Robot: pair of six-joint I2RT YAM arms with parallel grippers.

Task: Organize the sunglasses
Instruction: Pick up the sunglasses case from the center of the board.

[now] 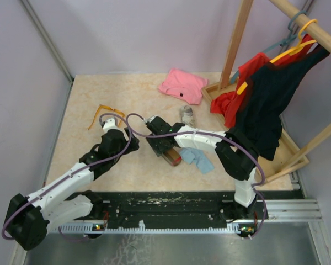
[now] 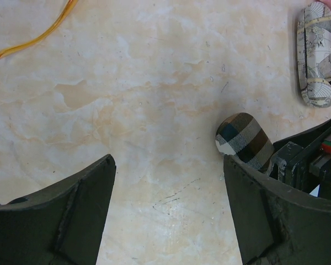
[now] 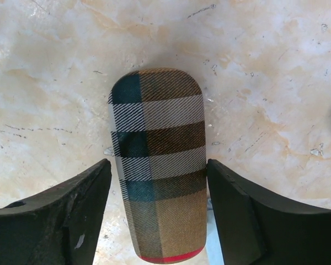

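The orange-amber sunglasses (image 1: pixel 105 113) lie on the table at the back left; one thin arm (image 2: pixel 38 36) shows in the left wrist view. My left gripper (image 1: pixel 110 125) is just near of them, open and empty over bare table (image 2: pixel 168 160). The red-framed pair is not in view. My right gripper (image 1: pixel 161 144) is open with its jaws on either side of the brown plaid case (image 3: pixel 157 165), the right finger (image 3: pixel 237 210) close against it and the left finger apart. The case also shows in the top view (image 1: pixel 171 157) and the left wrist view (image 2: pixel 243 138).
A grey-patterned case (image 1: pixel 186 115) lies behind the right gripper, also in the left wrist view (image 2: pixel 315 55). A light blue cloth (image 1: pixel 197 159) lies right of the plaid case. A pink garment (image 1: pixel 182 85) lies at the back. A wooden rack (image 1: pixel 237 38) with hanging clothes stands at the right.
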